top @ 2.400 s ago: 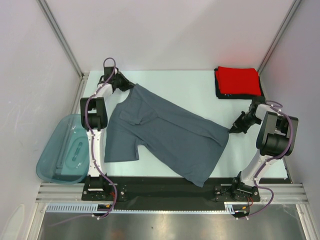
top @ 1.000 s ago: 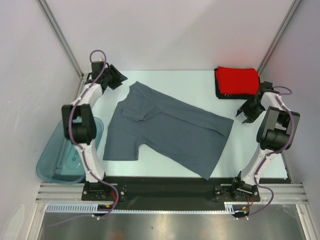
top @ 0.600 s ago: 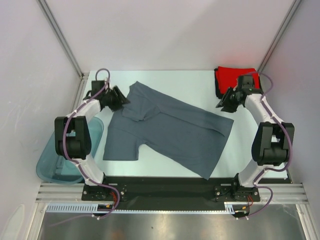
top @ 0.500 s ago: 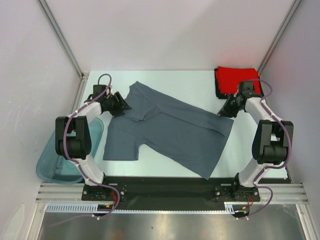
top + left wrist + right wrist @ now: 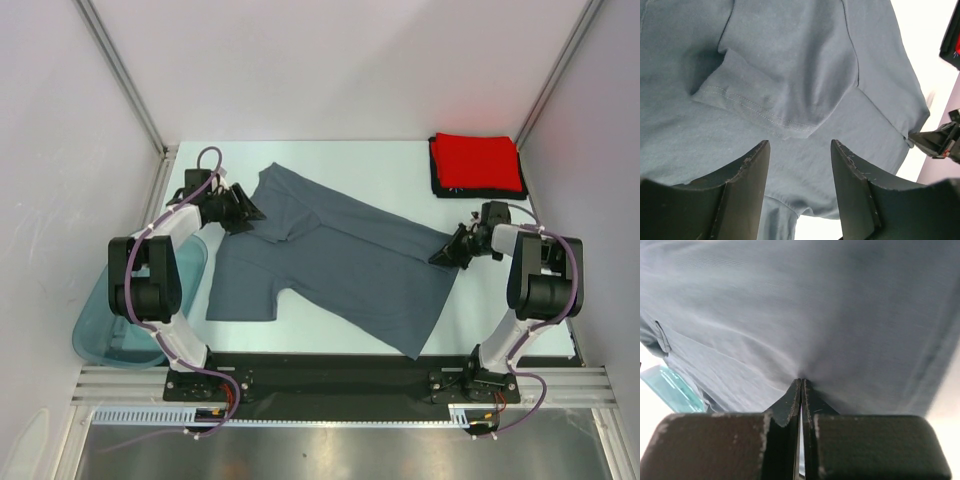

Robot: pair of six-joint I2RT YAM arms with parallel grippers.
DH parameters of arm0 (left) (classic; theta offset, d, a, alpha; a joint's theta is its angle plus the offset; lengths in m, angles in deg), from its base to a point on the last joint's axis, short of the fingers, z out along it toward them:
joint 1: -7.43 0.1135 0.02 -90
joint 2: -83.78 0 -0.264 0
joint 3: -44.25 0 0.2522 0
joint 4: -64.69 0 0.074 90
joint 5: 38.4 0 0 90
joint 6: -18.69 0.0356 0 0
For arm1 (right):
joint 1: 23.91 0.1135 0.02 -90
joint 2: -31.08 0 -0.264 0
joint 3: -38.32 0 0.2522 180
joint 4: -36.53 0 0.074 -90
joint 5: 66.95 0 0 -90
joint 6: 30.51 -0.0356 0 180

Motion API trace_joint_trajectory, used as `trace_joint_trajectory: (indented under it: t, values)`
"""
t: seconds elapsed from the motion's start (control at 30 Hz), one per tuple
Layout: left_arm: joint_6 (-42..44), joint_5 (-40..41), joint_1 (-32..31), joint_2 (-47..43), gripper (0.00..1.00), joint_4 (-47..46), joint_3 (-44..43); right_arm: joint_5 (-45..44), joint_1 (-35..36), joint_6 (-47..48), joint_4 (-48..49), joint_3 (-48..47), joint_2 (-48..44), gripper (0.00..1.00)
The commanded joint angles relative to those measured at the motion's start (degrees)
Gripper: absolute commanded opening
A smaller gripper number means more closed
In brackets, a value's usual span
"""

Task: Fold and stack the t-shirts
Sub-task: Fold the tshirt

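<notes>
The slate blue-grey cloth t-shirt (image 5: 335, 265) lies spread on the pale table (image 5: 400, 185), set diagonally, with its neck end toward the far left and its hem toward the near right. One short sleeve lies flat at the near left; the other is folded back over the body near the neck. The left gripper (image 5: 246, 211) sits at the far-left edge of this shirt with its fingers apart; in the left wrist view (image 5: 800, 146) the folded sleeve with its stitched hem lies just beyond the gap. Contact with the cloth cannot be determined. The right gripper (image 5: 441, 257) is at the right-hand corner of the hem. In the right wrist view (image 5: 801, 383) its fingers are pressed together, and the cloth puckers at the tips, pinched between them. The bright red folded t-shirt (image 5: 477, 161) rests on the black folded t-shirt (image 5: 437, 182) at the far-right corner, well apart from the spread shirt. A translucent teal plastic tub (image 5: 100, 335) stands beyond the left edge.
</notes>
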Motion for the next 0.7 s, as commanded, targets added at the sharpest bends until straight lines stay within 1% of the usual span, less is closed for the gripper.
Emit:
trace_joint_trajectory:
  t: [0.0,0.23,0.37,0.4,0.47,0.5,0.53,0.57,0.6,0.63,0.67]
  values:
    - [1.47,-1.11,-0.27,-2.58,0.57,0.39,-0.6,4.3,-2.01,-0.03,4.49,3.51,-1.21,0.02]
    - [2.53,-1.11,-0.09,-2.32,0.57,1.7,-1.74,5.45,-6.84,4.01,-1.21,6.87,-4.81,0.02]
    - [3.93,-1.11,-0.09,-1.7,0.59,3.02,-3.84,2.73,-10.1,5.68,-5.69,5.99,-9.82,0.03]
    - [4.29,-1.11,-0.01,-1.01,0.6,3.63,-4.55,1.76,-10.36,6.64,-8.57,5.03,-10.52,0.05]
    - [5.34,-1.19,0.0,-0.12,0.61,5.13,-6.57,-0.43,-9.49,7.62,-10.79,1.61,-12.46,0.1]
    - [5.78,-1.11,0.0,0.92,0.61,5.66,-7.01,-0.44,-8.7,7.53,-11.23,0.55,-12.9,0.17]
    - [6.3,-0.94,0.08,1.37,0.61,6.01,-8.06,-0.27,-7.74,6.84,-10.97,-0.33,-13.16,0.19]
    - [6.83,-0.67,0.0,2.07,0.61,7.06,-8.59,1.12,-5.03,5.78,-10.28,-1.91,-12.99,0.21]
    - [7.27,-0.32,0.08,3.38,0.62,7.85,-9.29,2.01,-3.35,1.95,-7.05,-2.27,-12.47,0.26]
    - [8.23,0.29,0.0,4.35,0.62,8.64,-10.87,2.97,-1.59,-0.53,-4.32,-2.53,-11.85,0.28]
    - [8.68,0.47,0.0,5.23,0.62,10.13,-11.75,5.59,3.12,-4.12,-0.99,-2.1,-10.02,0.31]
